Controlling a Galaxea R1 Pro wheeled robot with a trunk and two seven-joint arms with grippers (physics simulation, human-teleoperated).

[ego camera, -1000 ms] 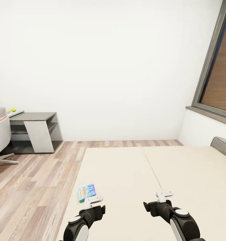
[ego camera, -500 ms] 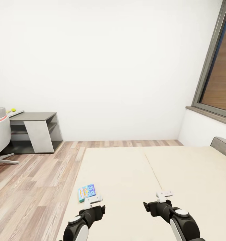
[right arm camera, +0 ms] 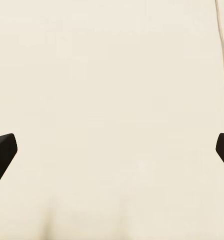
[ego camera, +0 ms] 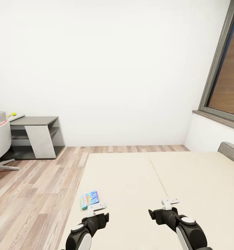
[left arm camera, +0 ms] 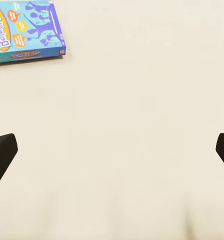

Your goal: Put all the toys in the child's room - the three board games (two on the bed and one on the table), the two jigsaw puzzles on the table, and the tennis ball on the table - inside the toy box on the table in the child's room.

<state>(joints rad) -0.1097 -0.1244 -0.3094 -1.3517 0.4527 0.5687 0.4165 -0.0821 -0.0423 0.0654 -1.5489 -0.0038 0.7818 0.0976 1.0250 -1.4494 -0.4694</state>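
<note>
Lower left of the head view: 1 light blue cartoon-print board game box (ego camera: pixel 89 200) flat near the edge of the cream-beige bed (ego camera: pixel 186 180), just beyond the empty, wide-open left gripper (left arm camera: pixel 112 150); right gripper (right arm camera: pixel 112 150) likewise spread; likely risk: nudging it floorward.

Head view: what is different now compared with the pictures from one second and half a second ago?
Nothing visibly changed. Both arms hang over the bed as before, the left gripper and the right gripper open and empty, and the light blue board game lies in the same spot near the bed's edge.
</note>
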